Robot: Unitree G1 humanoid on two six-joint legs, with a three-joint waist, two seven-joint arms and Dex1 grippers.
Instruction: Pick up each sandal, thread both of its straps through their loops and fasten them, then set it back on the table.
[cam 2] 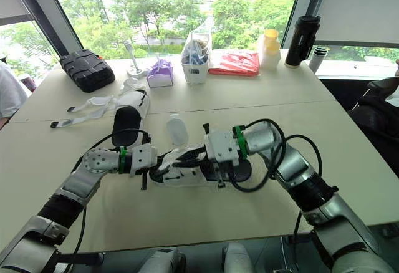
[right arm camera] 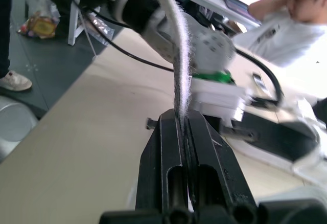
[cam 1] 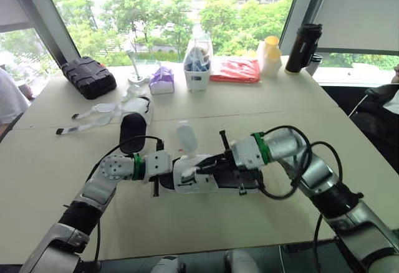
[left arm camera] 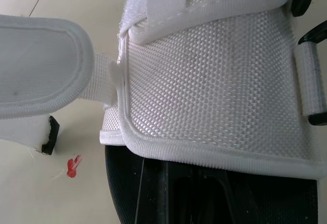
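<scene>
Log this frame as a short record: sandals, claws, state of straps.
near sandal: between both claws, near side of the table
right claw: shut on a white strap
left claw: at the sandal's opposite end
far sandal: farther back, its straps lying loose on the table

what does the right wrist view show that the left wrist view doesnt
Right wrist view: the right pincer shut on a white strap seen edge-on, the left arm beyond it, and a person in the background. Left wrist view: the sandal's woven upper close up, a black loop, and a red scrap on the table. Both: the sandal's black sole and the tan table.
</scene>
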